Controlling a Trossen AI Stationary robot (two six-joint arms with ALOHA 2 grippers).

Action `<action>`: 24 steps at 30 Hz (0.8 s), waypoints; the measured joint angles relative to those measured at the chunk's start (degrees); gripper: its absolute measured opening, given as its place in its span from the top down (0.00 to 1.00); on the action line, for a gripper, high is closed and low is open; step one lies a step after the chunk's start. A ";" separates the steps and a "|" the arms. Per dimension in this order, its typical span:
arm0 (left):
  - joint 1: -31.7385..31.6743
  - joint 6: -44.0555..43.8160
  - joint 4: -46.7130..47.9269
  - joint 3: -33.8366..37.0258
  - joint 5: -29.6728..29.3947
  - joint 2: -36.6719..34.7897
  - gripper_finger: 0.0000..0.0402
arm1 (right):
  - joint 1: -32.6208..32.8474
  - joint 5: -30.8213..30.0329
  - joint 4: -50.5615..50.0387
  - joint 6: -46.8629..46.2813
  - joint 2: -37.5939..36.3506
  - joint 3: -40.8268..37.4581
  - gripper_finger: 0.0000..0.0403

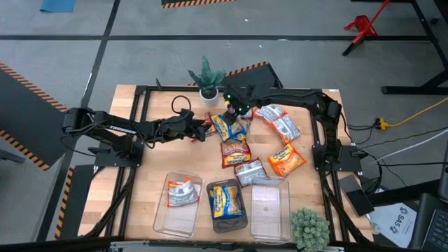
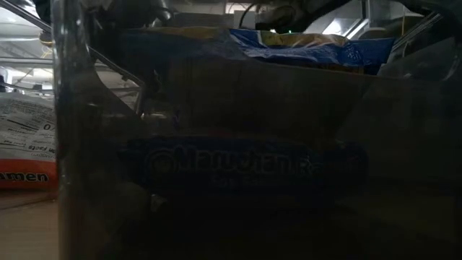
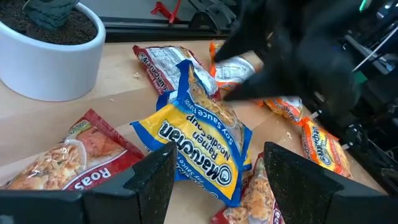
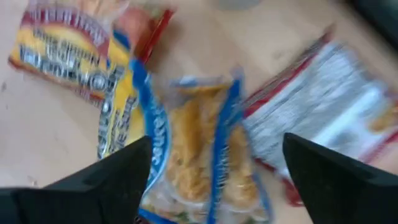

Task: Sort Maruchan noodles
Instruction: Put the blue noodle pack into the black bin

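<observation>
- High view: the left end effector (image 1: 203, 131) reaches in over the wooden surface (image 1: 140, 182) toward the loose heap of crinkly plastic noodle packets, its dark fingers spread apart and gripping nothing.
- Just ahead of it lies a blue-and-yellow crinkly noodle packet (image 3: 199, 146), flat on the heap between the two finger tips in the left wrist view, not clamped.
- To one side of that end effector sits a red-and-silver noodle packet (image 3: 74, 155); beyond it stands a white pot with a green plant (image 1: 208, 79).
- The right end effector (image 1: 238, 110) hangs over the far side of the same heap, close to the left one, fingers wide apart with nothing between them; the right wrist view looks down on another blue-and-yellow packet (image 4: 202, 149) directly beneath it.
- Beside the right end effector, orange noodle packets (image 1: 287, 159) and silver-backed ones (image 1: 280, 122) lie scattered on the surface.
- Well away from both end effectors, at the near edge, three rectangular plastic bins stand in a row: the left bin (image 1: 162, 217) holds an orange-trimmed packet, the middle bin (image 1: 227, 224) blue-and-yellow packets, and the right bin (image 1: 269, 210) shows no packet inside.
</observation>
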State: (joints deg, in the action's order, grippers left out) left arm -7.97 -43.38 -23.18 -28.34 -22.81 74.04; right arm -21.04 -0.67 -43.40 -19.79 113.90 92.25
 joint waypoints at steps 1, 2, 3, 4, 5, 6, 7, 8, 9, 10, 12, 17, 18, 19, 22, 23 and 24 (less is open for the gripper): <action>0.00 0.00 0.02 0.00 -0.02 0.00 0.42 | 0.08 0.25 0.92 -0.47 0.03 -0.97 0.11; 0.00 0.00 0.02 0.00 0.00 0.00 0.42 | 0.14 0.34 2.52 -0.64 0.03 -1.81 0.11; 0.00 -0.04 0.01 0.00 0.00 0.00 0.42 | 0.16 0.25 4.18 -0.78 0.02 -2.57 0.10; 0.00 -0.07 0.01 0.00 0.00 0.01 0.42 | 0.11 -0.03 5.26 -0.77 -0.05 -3.48 0.10; 0.00 -0.10 0.02 0.00 0.00 0.01 0.42 | 0.04 -0.44 5.89 -0.82 -0.08 -4.54 0.11; 0.00 -0.12 0.02 0.00 0.12 0.01 0.42 | -0.04 -0.77 6.43 -0.92 -0.04 -5.50 0.11; 0.00 -0.17 0.01 0.00 0.47 0.00 0.42 | -0.28 -0.70 7.02 -0.98 0.05 -6.23 0.12; 0.00 -0.17 0.02 0.00 0.85 0.01 0.42 | -0.54 -0.22 7.84 -0.90 0.05 -6.71 0.12; 0.00 -0.15 0.02 0.00 1.20 0.00 0.42 | -0.84 0.97 8.93 -0.77 -0.08 -7.27 0.13; 0.02 -0.13 0.05 0.00 1.43 0.00 0.42 | -0.85 2.57 10.28 -0.66 -0.10 -8.14 0.14; 0.02 -0.13 0.22 0.00 1.49 0.02 0.42 | -0.85 5.67 13.48 -0.38 -0.10 -9.78 0.16; 0.02 -0.07 0.33 -0.02 1.49 0.00 0.42 | -0.67 8.87 15.12 2.33 0.22 -10.41 0.26; 0.02 -0.04 0.33 0.00 1.49 0.00 0.42 | -0.69 9.76 15.74 2.46 0.44 -10.41 0.29; 0.02 -0.04 0.35 0.00 1.49 0.00 0.42 | -0.73 10.88 15.75 2.47 0.54 -10.41 0.33; 0.02 -0.02 0.51 0.00 1.49 0.00 0.42 | -0.76 12.83 16.64 2.56 1.45 -10.30 0.47; 0.02 -0.02 0.62 0.00 1.47 0.00 0.42 | -0.74 13.34 16.76 2.62 1.66 -10.29 0.53; 0.00 -0.02 0.69 0.00 1.46 0.00 0.42 | -0.71 13.65 16.97 2.75 1.96 -10.26 0.59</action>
State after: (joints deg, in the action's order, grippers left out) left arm -7.97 -43.40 -22.49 -28.34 -21.34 74.04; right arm -21.76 12.97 -26.43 -17.04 115.86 82.00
